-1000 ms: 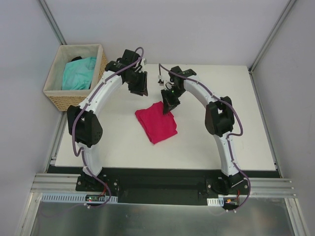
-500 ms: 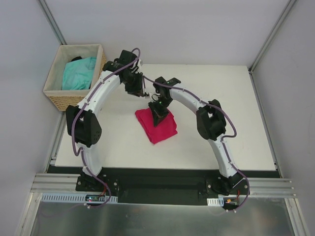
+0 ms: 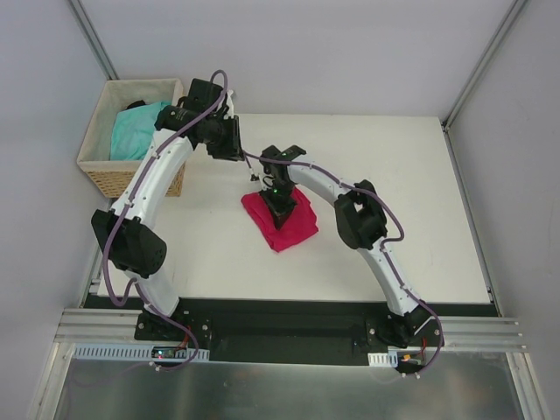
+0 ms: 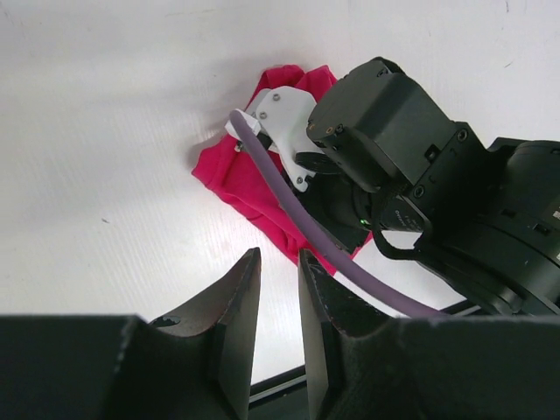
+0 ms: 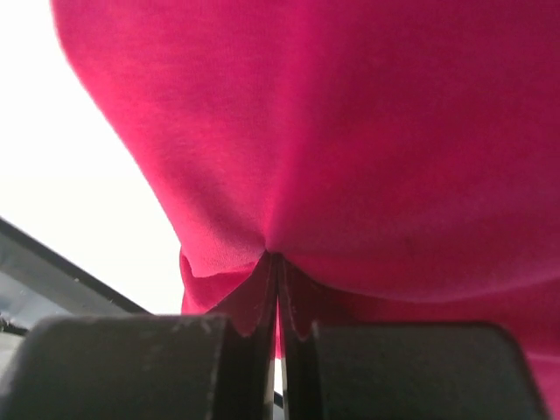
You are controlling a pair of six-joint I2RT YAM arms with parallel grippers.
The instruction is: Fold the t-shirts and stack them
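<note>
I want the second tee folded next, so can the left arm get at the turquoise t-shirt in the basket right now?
Probably yes. The left pincer hangs just beside the open-topped basket, the turquoise t-shirt lies uncovered inside, and nothing stands between them.

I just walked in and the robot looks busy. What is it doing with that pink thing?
It is folding shirts. The right gripper is shut and seems to pinch the pink t-shirt, which lies partly folded in the middle of the table. The left gripper holds nothing, with its fingers a little apart, above the table near the basket. A turquoise t-shirt lies bunched up in the basket and has not been folded yet.
</note>
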